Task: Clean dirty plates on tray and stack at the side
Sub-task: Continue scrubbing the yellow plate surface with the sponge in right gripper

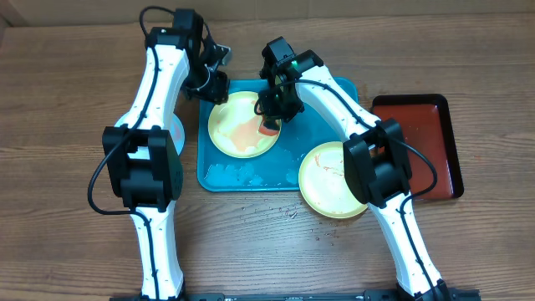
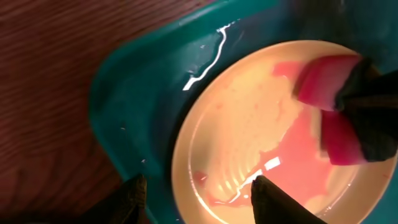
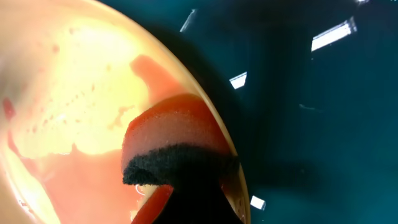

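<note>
Mid-scrub on plate one, nothing visibly stacked yet. Right gripper (image 1: 270, 117) is clamped on a red sponge (image 3: 171, 134), dark scouring side up against the fingers, red foam pressed onto the yellow-green plate (image 1: 238, 125) directly under it, near the plate's rim on that gripper's side. The plate sits inside the turquoise tray (image 1: 251, 177), which lies beneath both grippers. Left gripper (image 2: 196, 193) has its jaws apart and straddling the plate's opposite rim, one finger (image 2: 134, 193) outside over the tray floor, the other over the plate's inside. It's not a pinch, and the outer finger looks clear of the plate, but I can't tell whether the inner one touches, so bracing or just hovering stays open. Sauce (image 2: 298, 155) is thinned to a wet pink film across the half of the plate nearest the sponge; the half toward the left gripper looks mostly clean. My read: this plate needs more passes before it can move. Next move calls for sweeping the sponge across the pink zone with light downward pressure while the left keeps the plate from sliding on the wet tray. Risk is the plate skating or tipping if the sponge rides over the rim. A second yellow-green plate (image 1: 330, 180), red streaks on it, is nearer me than the right gripper beside that arm, overhanging the tray's corner. A light blue plate (image 1: 177, 130) looks to be peeking from under the left arm, off the tray, so probably the stack spot. A dark red tray (image 1: 435, 125) is well out past the right arm.
</note>
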Available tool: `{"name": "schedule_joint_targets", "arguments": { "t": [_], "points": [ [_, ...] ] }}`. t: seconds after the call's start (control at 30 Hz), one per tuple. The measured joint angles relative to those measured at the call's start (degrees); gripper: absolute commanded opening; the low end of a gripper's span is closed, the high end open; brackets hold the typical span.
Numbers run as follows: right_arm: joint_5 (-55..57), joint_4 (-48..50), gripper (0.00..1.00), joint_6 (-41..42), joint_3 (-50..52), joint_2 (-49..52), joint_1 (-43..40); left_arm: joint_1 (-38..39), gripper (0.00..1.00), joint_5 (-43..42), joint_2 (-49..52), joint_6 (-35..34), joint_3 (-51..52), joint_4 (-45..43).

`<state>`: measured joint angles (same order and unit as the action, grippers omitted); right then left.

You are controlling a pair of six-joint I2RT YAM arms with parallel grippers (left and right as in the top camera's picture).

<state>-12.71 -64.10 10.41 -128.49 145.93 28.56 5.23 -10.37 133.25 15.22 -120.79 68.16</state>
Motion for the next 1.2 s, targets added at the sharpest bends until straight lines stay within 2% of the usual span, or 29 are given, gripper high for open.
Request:
{"name": "schedule_joint_targets", "arguments": {
  "t": [0.5, 0.6, 0.63, 0.67, 1.0, 1.2],
  "points": [
    [-0.15, 0.00, 0.04, 0.02, 0.04, -0.04, -0.02, 0.04, 0.44, 2.97, 0.00, 0.00, 11.37, -4.57],
    [-0.17, 0.00, 0.04, 0.00, 0.04, -0.04, -0.02, 0.04, 0.15, 3.02, 0.00, 0.17, 12.52, -5.79],
    [-0.15, 0.00, 0.04, 0.02, 0.04, -0.04, -0.02, 0.04, 0.08, 3.02, 0.00, -0.07, 12.68, -5.92],
    [-0.11, -0.04, 0.04, 0.02, 0.04, -0.04, -0.02, 0.04, 0.04, 3.28, 0.00, -0.04, 12.96, -6.21],
    [-1.07, 0.31, 0.04, 0.17, 0.26, -0.04, -0.09, -0.11, 0.04, 3.06, -0.11, -5.38, 13.20, -6.60],
    [-4.70, 3.61, 0.04, 3.30, 0.98, -0.04, 0.04, -0.63, 0.04, 1.11, -0.11, -6.78, 13.20, -6.64]
  ]
}}
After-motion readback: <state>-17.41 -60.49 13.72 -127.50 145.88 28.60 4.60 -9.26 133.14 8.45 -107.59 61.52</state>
